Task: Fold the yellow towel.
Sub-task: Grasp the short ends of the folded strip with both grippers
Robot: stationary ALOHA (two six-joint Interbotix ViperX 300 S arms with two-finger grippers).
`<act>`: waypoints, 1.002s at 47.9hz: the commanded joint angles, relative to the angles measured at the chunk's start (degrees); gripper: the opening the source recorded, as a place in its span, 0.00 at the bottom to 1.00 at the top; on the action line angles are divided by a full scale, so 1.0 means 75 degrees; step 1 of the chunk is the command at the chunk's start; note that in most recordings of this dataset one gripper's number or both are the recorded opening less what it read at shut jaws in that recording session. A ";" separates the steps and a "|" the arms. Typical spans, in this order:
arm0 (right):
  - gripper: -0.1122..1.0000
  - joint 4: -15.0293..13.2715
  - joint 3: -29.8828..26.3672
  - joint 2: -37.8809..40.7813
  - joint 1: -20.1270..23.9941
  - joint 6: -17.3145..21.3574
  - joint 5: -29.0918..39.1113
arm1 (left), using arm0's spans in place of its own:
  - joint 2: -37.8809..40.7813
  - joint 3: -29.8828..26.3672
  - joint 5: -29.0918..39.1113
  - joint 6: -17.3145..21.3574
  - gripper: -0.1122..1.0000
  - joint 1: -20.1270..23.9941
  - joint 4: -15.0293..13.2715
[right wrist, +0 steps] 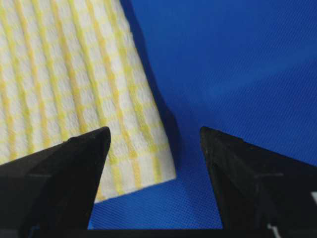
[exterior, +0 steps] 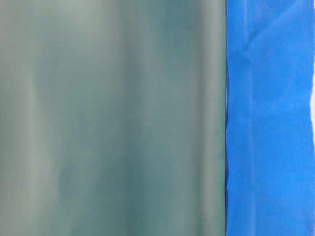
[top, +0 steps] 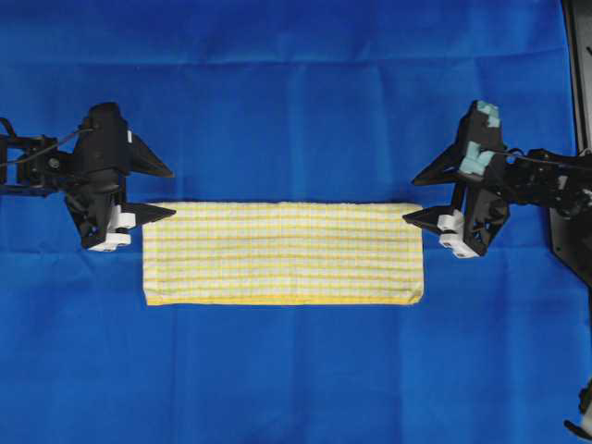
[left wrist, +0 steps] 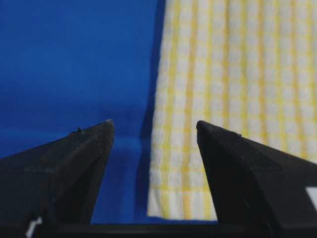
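The pale yellow-and-white checked towel (top: 283, 252), folded into a long strip, lies flat at the middle of the large blue cloth (top: 296, 102). The left gripper (top: 166, 191) and right gripper (top: 414, 197) flank its far corners, jaws spread, holding nothing.

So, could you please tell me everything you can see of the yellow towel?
The towel is thin woven cloth, white with fine yellow checks and a yellow hem along its near edge. It lies flat on the blue cloth as a long, narrow band, apparently already folded. Nothing grips it: open fingers hover at each short end.
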 commanded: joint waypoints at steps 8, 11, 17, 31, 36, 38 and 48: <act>0.75 0.0000 -0.0363 0.0832 -0.0012 0.0023 -0.0012 | 0.0961 -0.0187 -0.0141 0.0000 0.64 0.0035 0.0012; 0.74 0.0000 -0.0422 0.1008 -0.0012 0.0023 -0.0012 | 0.1160 -0.0187 -0.0129 -0.0012 0.63 0.0035 0.0012; 0.68 0.0000 -0.0480 0.1113 -0.0012 0.0023 0.0035 | 0.1336 -0.0164 0.0000 -0.0012 0.52 0.0035 0.0012; 0.12 -0.0012 -0.0504 0.1090 0.0223 -0.0023 0.0199 | 0.1348 -0.0258 0.0398 -0.0012 0.12 0.0023 0.0012; 0.12 -0.0012 -0.0527 0.0973 0.0211 -0.0012 0.0199 | 0.1301 -0.0328 0.0422 0.0012 0.12 0.0023 0.0012; 0.12 -0.0012 -0.0539 0.0867 0.0211 -0.0012 0.0211 | 0.1242 -0.0375 0.0504 0.0012 0.12 0.0023 0.0012; 0.12 -0.0012 -0.0480 -0.0059 0.0094 -0.0023 0.0410 | 0.0480 -0.0727 0.1477 0.0082 0.12 0.0023 0.0012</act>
